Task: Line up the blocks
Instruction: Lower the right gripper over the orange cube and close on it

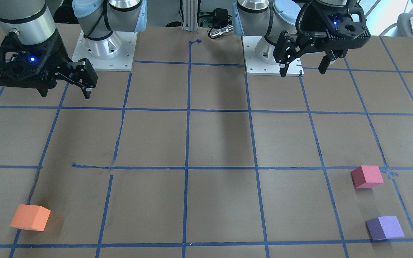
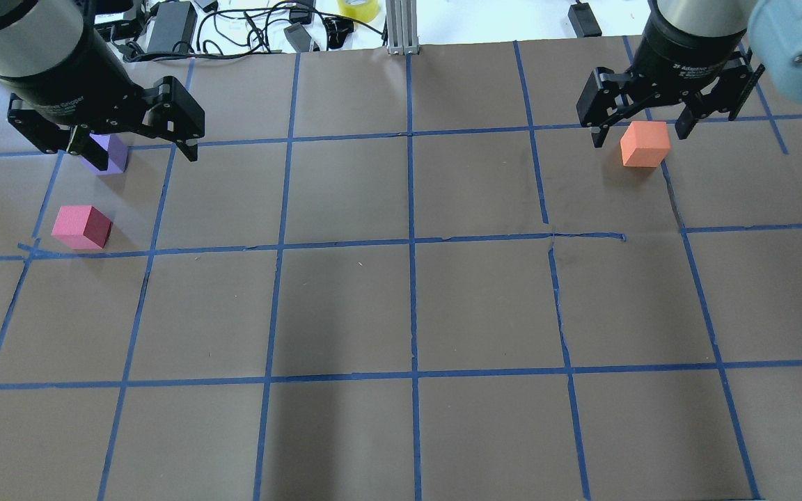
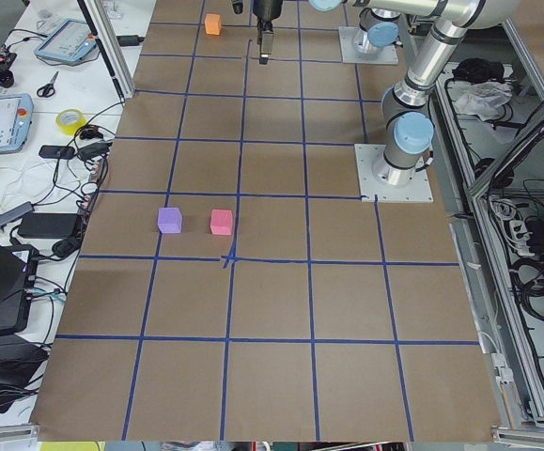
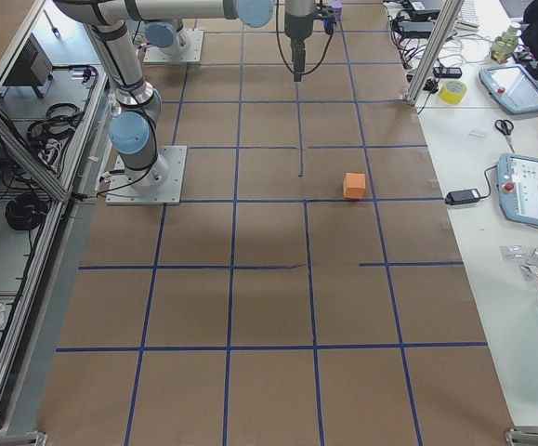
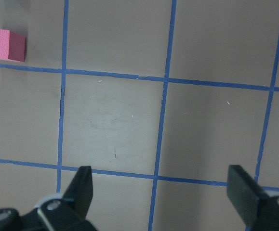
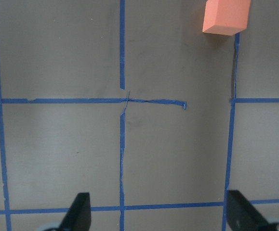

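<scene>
The orange block (image 1: 31,217) (image 2: 645,144) sits alone on my right side of the table, far from my base. The pink-red block (image 1: 367,176) (image 2: 82,227) and the purple block (image 1: 385,228) (image 2: 112,154) sit close together on my left side, apart from each other. My left gripper (image 1: 303,68) (image 2: 138,149) is open and empty, well above the table. Its wrist view shows the pink-red block (image 5: 4,44) at the top left. My right gripper (image 1: 66,89) (image 2: 640,132) is open and empty, also raised. Its wrist view shows the orange block (image 6: 226,17) at the top right.
The brown table carries a grid of blue tape lines (image 2: 411,243). The arms' white base plates (image 1: 108,53) (image 1: 274,66) stand at my edge. Cables (image 2: 248,24), a tape roll (image 2: 358,8) and a metal post (image 2: 401,28) lie beyond the far edge.
</scene>
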Tool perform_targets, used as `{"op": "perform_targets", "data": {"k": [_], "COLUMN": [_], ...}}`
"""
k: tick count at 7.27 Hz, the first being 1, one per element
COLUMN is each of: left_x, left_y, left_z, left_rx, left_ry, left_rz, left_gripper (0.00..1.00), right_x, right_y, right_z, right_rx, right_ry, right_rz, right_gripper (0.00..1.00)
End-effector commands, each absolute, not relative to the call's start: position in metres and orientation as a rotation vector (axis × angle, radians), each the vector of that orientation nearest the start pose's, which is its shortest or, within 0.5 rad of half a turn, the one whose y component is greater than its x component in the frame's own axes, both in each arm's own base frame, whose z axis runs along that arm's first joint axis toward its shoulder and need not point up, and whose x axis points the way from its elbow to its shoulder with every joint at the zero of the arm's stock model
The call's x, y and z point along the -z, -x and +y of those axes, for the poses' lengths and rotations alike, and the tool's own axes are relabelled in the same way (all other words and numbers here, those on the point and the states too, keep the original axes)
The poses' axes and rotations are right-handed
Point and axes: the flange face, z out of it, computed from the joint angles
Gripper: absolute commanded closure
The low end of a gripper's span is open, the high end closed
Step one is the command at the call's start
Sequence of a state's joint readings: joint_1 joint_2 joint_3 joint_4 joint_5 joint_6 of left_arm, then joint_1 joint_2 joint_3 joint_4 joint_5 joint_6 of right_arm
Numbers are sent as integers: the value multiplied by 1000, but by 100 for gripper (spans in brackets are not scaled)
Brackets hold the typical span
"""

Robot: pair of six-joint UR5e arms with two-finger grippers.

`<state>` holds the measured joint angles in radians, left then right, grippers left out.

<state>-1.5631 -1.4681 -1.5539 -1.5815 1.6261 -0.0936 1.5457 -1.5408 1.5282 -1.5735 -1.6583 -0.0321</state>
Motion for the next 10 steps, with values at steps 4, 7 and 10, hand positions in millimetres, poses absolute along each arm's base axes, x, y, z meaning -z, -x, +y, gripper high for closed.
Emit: {"op": "perform_targets", "data": {"k": [4, 7, 10], "left_x": [-544, -543, -543], "left_y": [124, 124, 124], "left_z": [-457, -457, -457], "left_rx": [172, 169, 169], "left_ry": [161, 161, 161], "left_rz": [3082, 3082, 3082], "left_gripper": [0, 0, 0], "right_x": [-440, -357, -282], "right_y": [-42, -4, 30], "right_z": [-585, -643, -673], "right_rx": [151, 174, 131], "right_ry": [-17, -98, -197], "right_rz": [3235, 3237, 3180], "right_gripper": [0, 0, 0]}}
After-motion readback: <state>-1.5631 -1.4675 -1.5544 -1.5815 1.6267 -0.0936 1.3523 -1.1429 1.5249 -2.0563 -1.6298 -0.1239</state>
